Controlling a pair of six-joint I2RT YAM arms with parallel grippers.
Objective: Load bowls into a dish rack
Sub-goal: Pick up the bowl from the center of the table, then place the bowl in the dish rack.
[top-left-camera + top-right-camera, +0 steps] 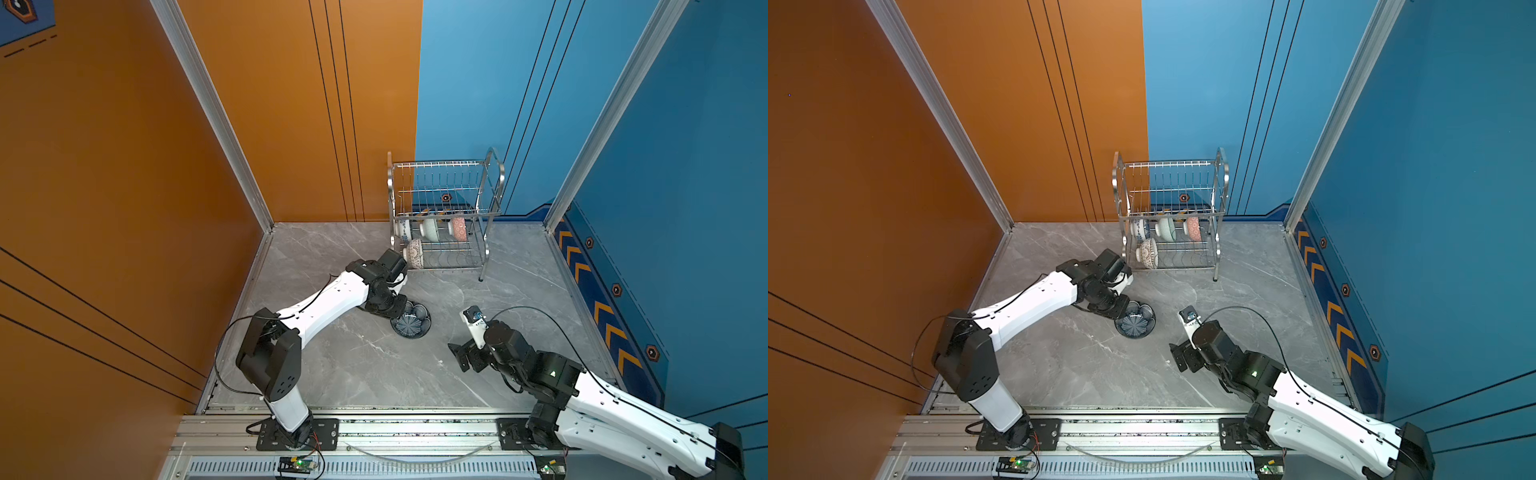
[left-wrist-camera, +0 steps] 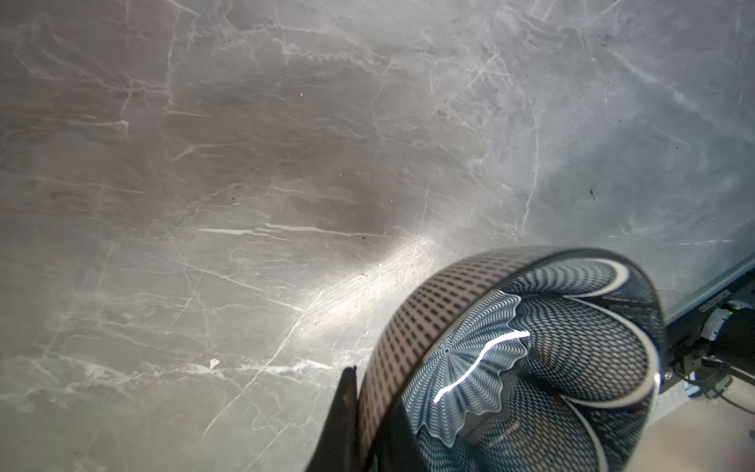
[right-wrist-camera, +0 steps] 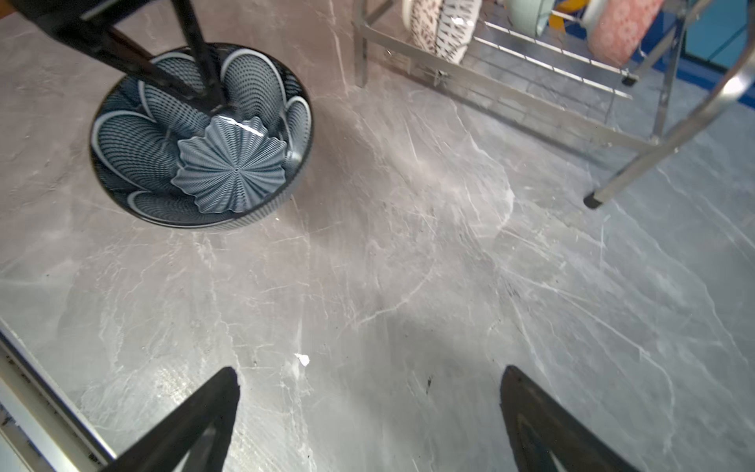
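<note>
The dark navy petal-patterned bowl (image 1: 412, 323) (image 1: 1136, 323) (image 2: 531, 367) (image 3: 200, 143) is tilted low over the grey marble table, left of centre. My left gripper (image 1: 400, 311) (image 1: 1122, 311) (image 2: 367, 425) (image 3: 216, 107) is shut on its rim, one finger inside and one outside. My right gripper (image 1: 459, 356) (image 1: 1181, 356) (image 3: 369, 370) hangs open and empty to the bowl's right. The steel dish rack (image 1: 488, 214) (image 1: 1219, 208) (image 3: 510, 92) stands at the back. Its lower tier holds a blue-floral bowl (image 1: 403, 228), a mint bowl (image 1: 430, 228), a reddish bowl (image 1: 458, 228) and a white lattice bowl (image 1: 415, 253) on edge.
Orange and blue walls close in the table on three sides. An aluminium rail (image 1: 415, 428) carrying both arm bases runs along the front edge. The rack's upper tier (image 1: 440, 183) holds nothing. Bare marble (image 1: 374, 365) lies between the two arms.
</note>
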